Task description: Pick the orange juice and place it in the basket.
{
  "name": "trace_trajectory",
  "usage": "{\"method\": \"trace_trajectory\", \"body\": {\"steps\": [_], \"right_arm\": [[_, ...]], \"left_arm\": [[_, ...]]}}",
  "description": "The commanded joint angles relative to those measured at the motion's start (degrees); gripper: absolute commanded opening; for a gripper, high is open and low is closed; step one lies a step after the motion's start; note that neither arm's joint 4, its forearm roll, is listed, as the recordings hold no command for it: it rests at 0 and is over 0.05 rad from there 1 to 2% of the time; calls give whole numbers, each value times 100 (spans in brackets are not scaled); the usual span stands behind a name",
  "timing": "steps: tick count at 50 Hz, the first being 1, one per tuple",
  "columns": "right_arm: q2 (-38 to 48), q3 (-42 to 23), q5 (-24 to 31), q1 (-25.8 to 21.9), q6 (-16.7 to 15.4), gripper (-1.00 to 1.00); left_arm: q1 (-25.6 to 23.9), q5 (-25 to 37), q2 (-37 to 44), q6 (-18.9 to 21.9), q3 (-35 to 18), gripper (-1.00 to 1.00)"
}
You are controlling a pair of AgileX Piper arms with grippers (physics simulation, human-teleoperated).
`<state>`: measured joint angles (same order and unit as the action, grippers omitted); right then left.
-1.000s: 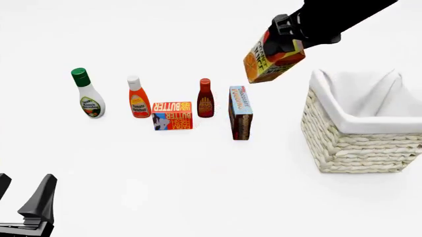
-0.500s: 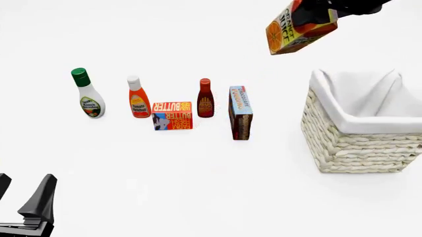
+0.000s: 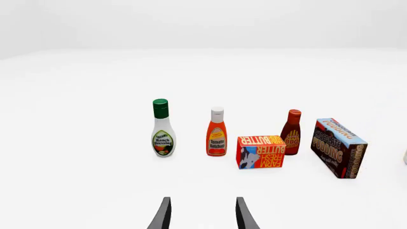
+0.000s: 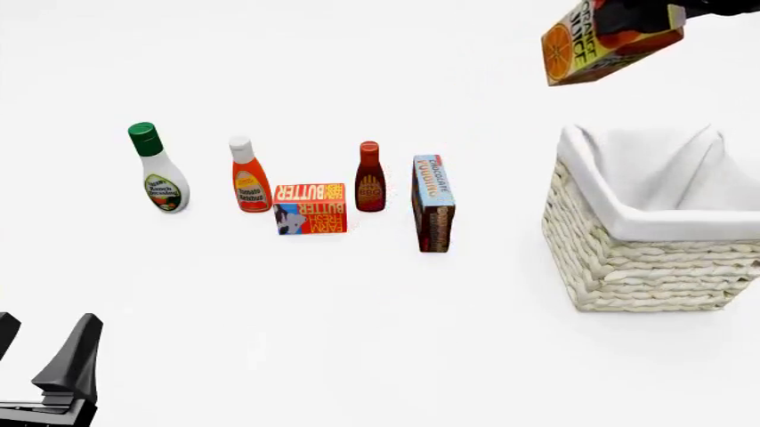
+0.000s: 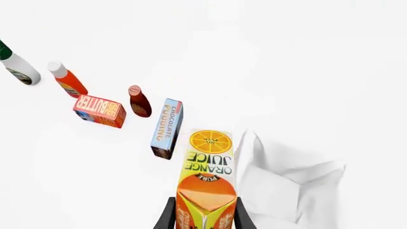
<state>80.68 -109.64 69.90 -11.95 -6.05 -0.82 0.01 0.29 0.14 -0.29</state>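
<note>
The orange juice point(image 4: 603, 42), an orange and yellow carton, hangs tilted in the air, held near its gable top by my right gripper point(image 4: 635, 12). It is high above and a little beyond the left rim of the cream wicker basket point(image 4: 629, 267). In the right wrist view the gripper point(image 5: 205, 217) is shut on the carton point(image 5: 207, 167), with the basket's white cloth lining point(image 5: 279, 186) below and beside it. My left gripper point(image 4: 42, 345) is open and empty at the near left; its fingers point(image 3: 163, 214) show in the left wrist view.
A row of groceries stands left of the basket: a ranch dressing bottle point(image 4: 158, 173), a ketchup bottle point(image 4: 249, 178), a butter box point(image 4: 311, 207), a BBQ sauce bottle point(image 4: 370, 178) and a chocolate pudding box point(image 4: 433, 203).
My right gripper has carried the orange juice up and to the right, closer to the space over the basket. The left arm and the groceries have not moved.
</note>
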Motion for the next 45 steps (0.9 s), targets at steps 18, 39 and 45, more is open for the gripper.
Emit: {"method": "trace_trajectory", "body": {"steps": [18,39,45], "right_arm": [[-400,413,0,862,-150,-100],[-687,872,0,1571,-416,-100],[-715,959,0,1657,-411,-100]], "left_arm": [[0,0,0,-1,0,100],[1,0,0,0,0,100],[0,0,0,2,0,100]]}}
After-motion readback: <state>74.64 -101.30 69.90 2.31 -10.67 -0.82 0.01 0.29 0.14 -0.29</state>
